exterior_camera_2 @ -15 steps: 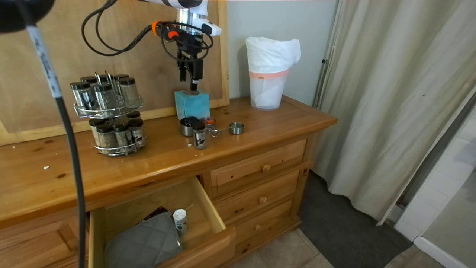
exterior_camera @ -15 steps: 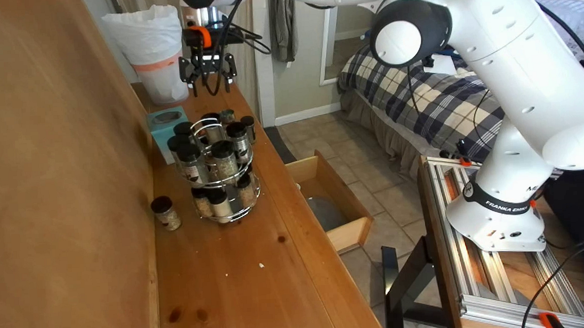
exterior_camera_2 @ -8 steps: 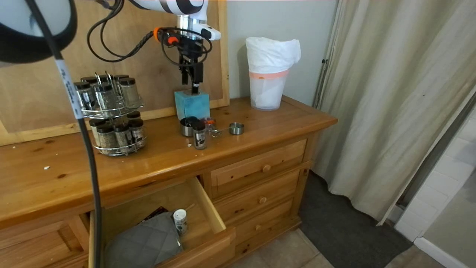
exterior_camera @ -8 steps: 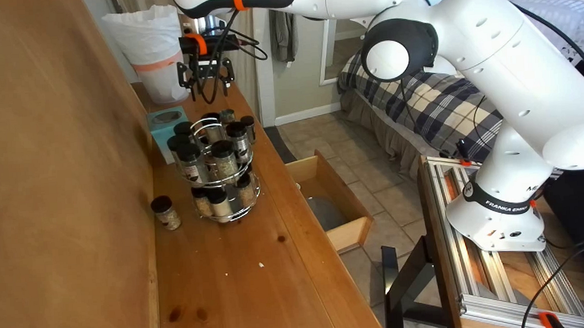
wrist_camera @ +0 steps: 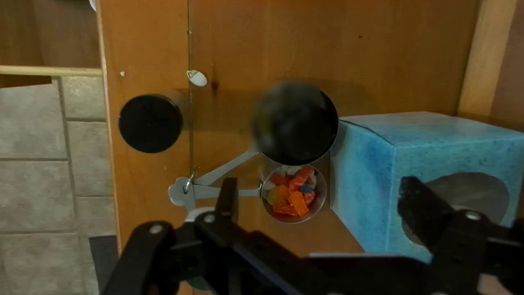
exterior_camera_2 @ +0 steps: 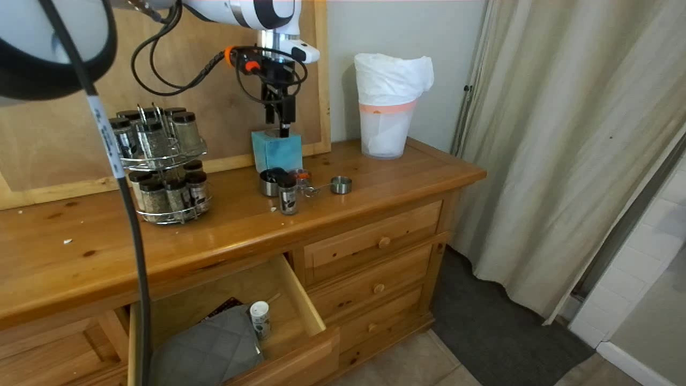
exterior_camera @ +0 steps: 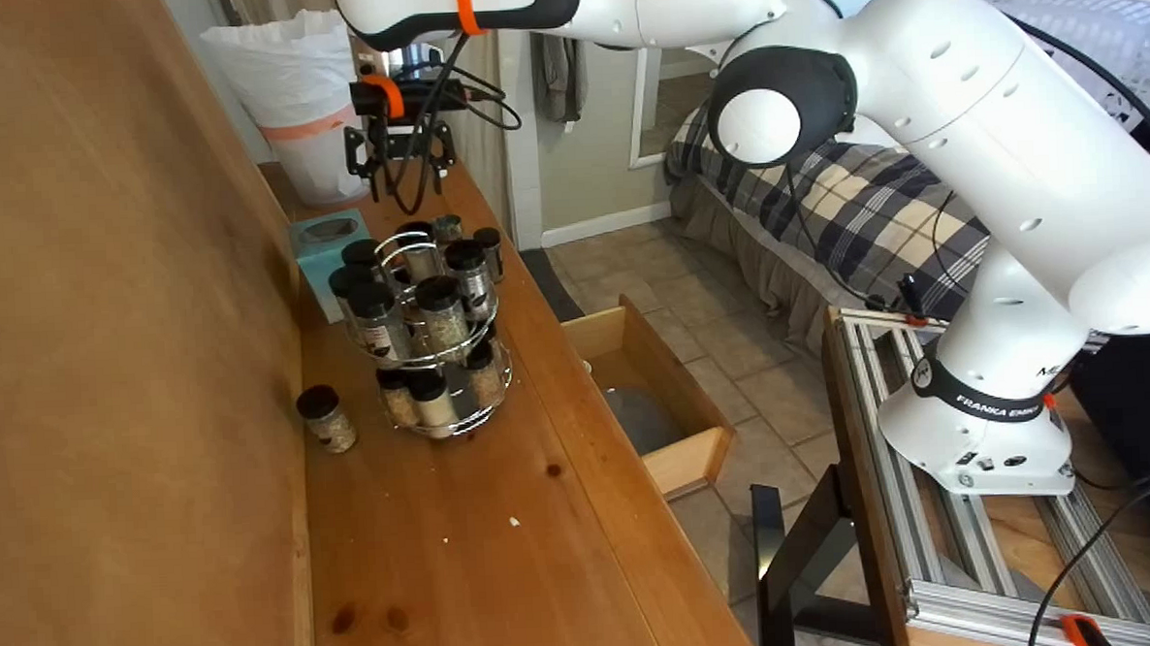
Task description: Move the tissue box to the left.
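In an exterior view: my white arm (exterior_camera: 1033,138) reaches across to the far end of the dresser top (exterior_camera: 469,561). The gripper (exterior_camera: 406,187) points down there, jaws spread well apart. The tissue box (exterior_camera: 322,261) stands upright on the wood near the tall panel (exterior_camera: 129,333), lower in the view than the gripper and partly hidden by the loaded two-tier spice rack (exterior_camera: 422,367). White-lined bin (exterior_camera: 299,107) beyond. A lone spice jar (exterior_camera: 327,420) stands to the left of the rack. Drawer (exterior_camera: 688,462) below, pulled out.

In an exterior view: box at the back of the dresser top, between rack and bin. I see the jaws nearly edge-on, so I cannot judge their spread from here. A fingertip (exterior_camera_2: 284,130) overlaps the box's top; whether it touches, I cannot tell. In front of the box: steel measuring cups (exterior_camera_2: 341,185) and a black-capped jar (exterior_camera_2: 288,198). In the drawer, a grey quilted pad (exterior_camera_2: 214,343) and a white-lidded shaker (exterior_camera_2: 260,320).

In the wrist view: jaws wide. One finger lies across the box's grey oval opening, at the right of the picture. Between the fingers, by line of sight, a cup of red and orange pieces (wrist_camera: 295,194), just beside the box.
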Controlling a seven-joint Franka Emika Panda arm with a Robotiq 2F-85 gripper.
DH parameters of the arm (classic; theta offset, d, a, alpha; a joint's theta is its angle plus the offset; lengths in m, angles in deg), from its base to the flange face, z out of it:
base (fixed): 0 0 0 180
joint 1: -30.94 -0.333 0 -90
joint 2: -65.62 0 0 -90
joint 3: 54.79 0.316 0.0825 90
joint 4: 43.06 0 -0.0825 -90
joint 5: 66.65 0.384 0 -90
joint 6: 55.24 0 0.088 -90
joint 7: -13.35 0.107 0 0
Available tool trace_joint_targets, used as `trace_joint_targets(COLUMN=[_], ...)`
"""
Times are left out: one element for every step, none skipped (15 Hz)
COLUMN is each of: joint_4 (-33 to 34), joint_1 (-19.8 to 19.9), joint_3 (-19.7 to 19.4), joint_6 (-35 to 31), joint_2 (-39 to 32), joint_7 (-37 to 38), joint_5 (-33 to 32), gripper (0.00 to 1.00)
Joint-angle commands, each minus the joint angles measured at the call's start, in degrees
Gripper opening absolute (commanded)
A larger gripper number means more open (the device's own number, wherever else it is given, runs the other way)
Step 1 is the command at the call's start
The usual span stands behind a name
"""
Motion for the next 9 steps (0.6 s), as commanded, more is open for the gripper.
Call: trace_joint_targets(joint_4=[2.56,2.66,2.82,2.94,3.15,3.25,3.36,3.44,3.59], joint_1=[-0.41,-0.48,-0.62,-0.86,-1.12,-1.25,-1.42,-1.57,-1.84], joint_3=[-0.36,-0.28,-0.26,-0.51,-0.71,-0.61,-0.53,-0.41,-0.53], joint_6=[-6.12,-7.99,-10.18,-12.39,-14.91,-16.66,-18.08,-19.14,-20.47], joint_2=[-3.46,-4.26,-5.05,-5.74,-6.43,-7.00,-7.54,-7.96,-8.37], joint_7=[0.09,-0.03,-0.21,-0.34,-0.92,-1.35,-1.74,-2.22,-2.80], joint_5=[-0.51,-0.46,-0.49,-0.82,-1.18,-1.19,-1.24,-1.24,-1.44], gripper=[1.00,1.00,1.00,1.00,1.00,1.00,1.00,1.00,1.00])
